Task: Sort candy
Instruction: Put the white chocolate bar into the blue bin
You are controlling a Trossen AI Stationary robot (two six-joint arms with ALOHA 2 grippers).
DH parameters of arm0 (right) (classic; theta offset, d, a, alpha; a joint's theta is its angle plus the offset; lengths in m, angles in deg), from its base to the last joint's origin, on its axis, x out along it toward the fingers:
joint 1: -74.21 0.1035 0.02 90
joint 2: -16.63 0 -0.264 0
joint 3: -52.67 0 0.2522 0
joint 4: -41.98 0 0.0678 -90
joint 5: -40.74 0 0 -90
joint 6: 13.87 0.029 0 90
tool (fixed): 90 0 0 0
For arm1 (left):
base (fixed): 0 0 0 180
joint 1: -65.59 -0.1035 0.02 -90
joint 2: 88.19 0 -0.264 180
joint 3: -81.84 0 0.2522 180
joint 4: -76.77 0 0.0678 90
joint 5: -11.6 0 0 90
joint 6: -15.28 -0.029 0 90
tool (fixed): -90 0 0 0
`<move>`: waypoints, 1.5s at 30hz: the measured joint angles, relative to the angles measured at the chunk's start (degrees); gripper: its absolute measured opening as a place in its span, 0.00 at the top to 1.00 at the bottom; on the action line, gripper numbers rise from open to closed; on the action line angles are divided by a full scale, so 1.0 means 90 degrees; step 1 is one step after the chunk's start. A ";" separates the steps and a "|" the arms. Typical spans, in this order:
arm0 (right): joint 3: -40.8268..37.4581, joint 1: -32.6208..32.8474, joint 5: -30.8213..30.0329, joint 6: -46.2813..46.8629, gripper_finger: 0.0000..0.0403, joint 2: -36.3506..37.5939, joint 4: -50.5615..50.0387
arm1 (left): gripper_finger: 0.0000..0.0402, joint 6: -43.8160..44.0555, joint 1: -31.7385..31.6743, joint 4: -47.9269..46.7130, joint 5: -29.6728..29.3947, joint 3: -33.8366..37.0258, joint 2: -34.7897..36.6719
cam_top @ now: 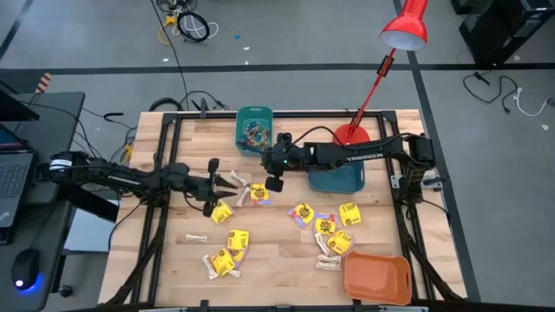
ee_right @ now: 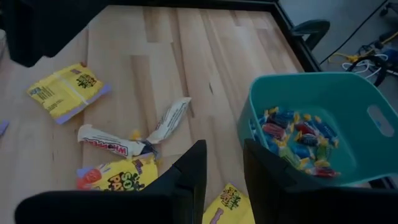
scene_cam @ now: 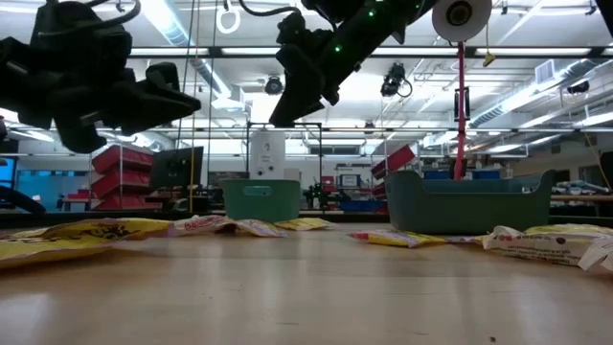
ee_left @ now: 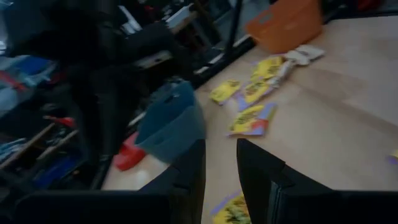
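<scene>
Bright, even overhead light; ceiling strip lights point(scene_cam: 536, 53) glared in the low view, arms silhouetted. Left wrist view was motion-blurred. Soft shadows on the bench point(cam_top: 277, 238).

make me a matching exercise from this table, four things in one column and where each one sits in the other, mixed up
Things:
1. orange bin
2. small teal bin
3. red lamp base
4. left gripper

Places or states:
A. holds small blue and red candies
B. near right corner of the table
C. above the table's left half, near yellow packets
D. far side, right of the small teal bin

Pairs: 1-B, 2-A, 3-D, 4-C
</scene>
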 joint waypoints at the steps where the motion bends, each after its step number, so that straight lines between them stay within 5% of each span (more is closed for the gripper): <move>1: 0.0000 -0.0001 -0.0001 0.0002 0.77 0.0000 0.0000 | 0.77 -0.0002 -0.0046 0.0039 -0.0023 0.0000 0.0000; 19: 0.0000 -0.0196 0.0000 -0.0503 0.77 0.0000 0.0120 | 0.77 0.0014 -0.0459 0.0121 -0.0347 0.0000 0.0000; 34: -0.0018 0.0311 0.0555 -0.0973 0.77 -0.0084 -0.0037 | 0.77 0.2683 -0.0461 -0.1737 -0.0767 -0.0005 0.0000; 45: -0.0732 0.0471 0.0791 -0.0900 0.77 -0.0192 0.0239 | 0.77 0.4693 -0.0459 -0.1843 -0.0751 -0.0114 0.0000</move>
